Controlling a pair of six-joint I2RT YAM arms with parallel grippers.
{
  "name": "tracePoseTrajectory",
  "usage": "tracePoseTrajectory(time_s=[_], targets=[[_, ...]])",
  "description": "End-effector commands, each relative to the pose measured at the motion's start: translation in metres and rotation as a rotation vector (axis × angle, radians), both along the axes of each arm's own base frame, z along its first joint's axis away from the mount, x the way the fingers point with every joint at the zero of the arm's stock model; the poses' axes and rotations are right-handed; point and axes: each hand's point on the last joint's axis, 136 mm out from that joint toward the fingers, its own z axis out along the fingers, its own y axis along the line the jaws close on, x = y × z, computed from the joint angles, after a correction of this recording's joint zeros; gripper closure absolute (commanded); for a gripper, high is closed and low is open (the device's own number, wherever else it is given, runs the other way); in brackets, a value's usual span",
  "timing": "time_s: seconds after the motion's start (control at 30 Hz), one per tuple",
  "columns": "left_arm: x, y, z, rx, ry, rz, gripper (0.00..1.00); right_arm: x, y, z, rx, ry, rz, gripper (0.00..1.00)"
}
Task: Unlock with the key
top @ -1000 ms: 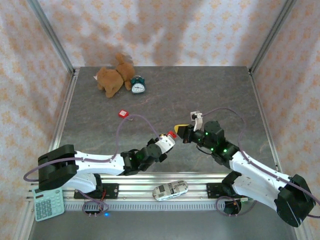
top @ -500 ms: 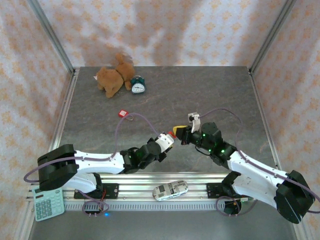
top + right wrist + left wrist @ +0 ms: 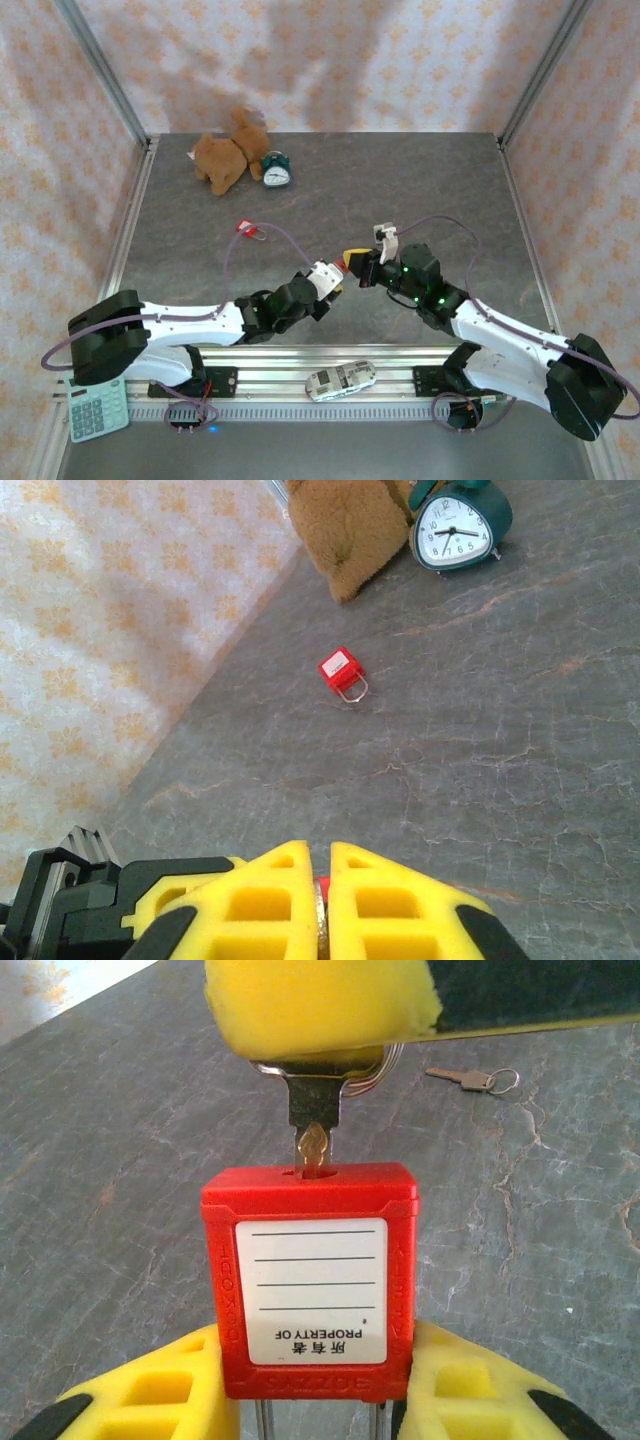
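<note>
Two red padlocks are counted — the held padlock (image 3: pixel 310 1280) is clamped in the left jaws near the middle of the surface (image 3: pixel 430 180), and the loose padlock (image 3: pixel 245 228) lies at 10 o'clock of it. Two keys are seen: the key (image 3: pixel 314 1110), pinched in the shut right jaws, is tipped into the held padlock's keyhole; the spare key (image 3: pixel 470 1079) lies flat. Open surface is found toward 1 o'clock, up to the far edge.

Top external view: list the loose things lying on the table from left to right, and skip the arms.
calculator → brown plush animal → spare red padlock → teal alarm clock → silver toy car. The spare red padlock lies in front of the plush animal, left of the clock.
</note>
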Motion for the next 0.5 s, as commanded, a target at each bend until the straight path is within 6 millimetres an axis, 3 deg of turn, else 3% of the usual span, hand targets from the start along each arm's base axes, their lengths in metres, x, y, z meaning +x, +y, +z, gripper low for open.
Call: tracePoseTrajectory(time_s=[0.0,0.47], targets=[[0.024,-0.009,0.092,-0.294,-0.136,0.076,0.69,-0.036,0.011,-0.045,-0.095,0.136,0.14,0.92],[0.023,-0.011,0.106,-0.319,-0.106,0.015,0.69,-0.039,0.009,-0.065,-0.154,0.154,0.163,0.92]])
